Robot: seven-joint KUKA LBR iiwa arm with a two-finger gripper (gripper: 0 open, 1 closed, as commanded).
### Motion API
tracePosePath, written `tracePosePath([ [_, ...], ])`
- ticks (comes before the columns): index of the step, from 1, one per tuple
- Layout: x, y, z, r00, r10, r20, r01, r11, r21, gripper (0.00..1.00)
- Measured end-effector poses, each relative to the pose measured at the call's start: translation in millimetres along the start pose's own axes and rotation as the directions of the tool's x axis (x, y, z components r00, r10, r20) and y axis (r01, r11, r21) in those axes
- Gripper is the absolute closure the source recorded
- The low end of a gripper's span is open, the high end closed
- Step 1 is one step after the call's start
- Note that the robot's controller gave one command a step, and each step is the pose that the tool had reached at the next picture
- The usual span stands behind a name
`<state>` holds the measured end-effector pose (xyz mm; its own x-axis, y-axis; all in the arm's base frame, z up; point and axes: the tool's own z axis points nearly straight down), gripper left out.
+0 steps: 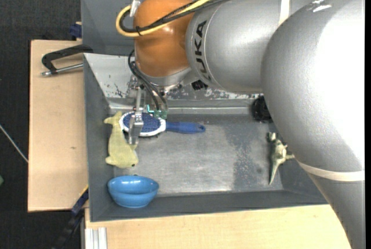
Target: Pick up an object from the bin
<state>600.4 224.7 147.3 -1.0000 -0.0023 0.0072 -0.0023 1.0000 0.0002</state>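
Several loose things lie in the grey metal bin (pixel 197 169), and the gripper (pixel 138 125) stands over one of them: a blue brush (pixel 168 126) in the bin's upper left part, close below the back wall. We note its round head, blue with a pale rim, directly under the gripper, and its straight blue handle running from the head toward the view's right. The long axis is thus close to horizontal in the view, roughly parallel to the back wall, head at left and handle tip at right. We cannot tell how far the claw is open, nor whether it has hold of the brush. Just left of the head, a limp yellow cloth thing (pixel 120 146) extends down toward a blue bowl (pixel 133 191) in the lower left corner. A small yellow-green toy figure (pixel 277 156) lies well apart, at the right side. The only legible writing is "KUKA", on the silver arm (pixel 200 53) beside its orange cover (pixel 162 36).
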Motion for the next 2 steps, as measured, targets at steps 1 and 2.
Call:
tracePosePath([
  [1,0.4,-46.3,73.3,0.996,0.09,0.005,-0.09,0.996,0.0,0.0],
  [2,-0.8,-43.4,69.2,0.996,0.087,0.011,-0.087,0.996,-0.004,1.0],
])
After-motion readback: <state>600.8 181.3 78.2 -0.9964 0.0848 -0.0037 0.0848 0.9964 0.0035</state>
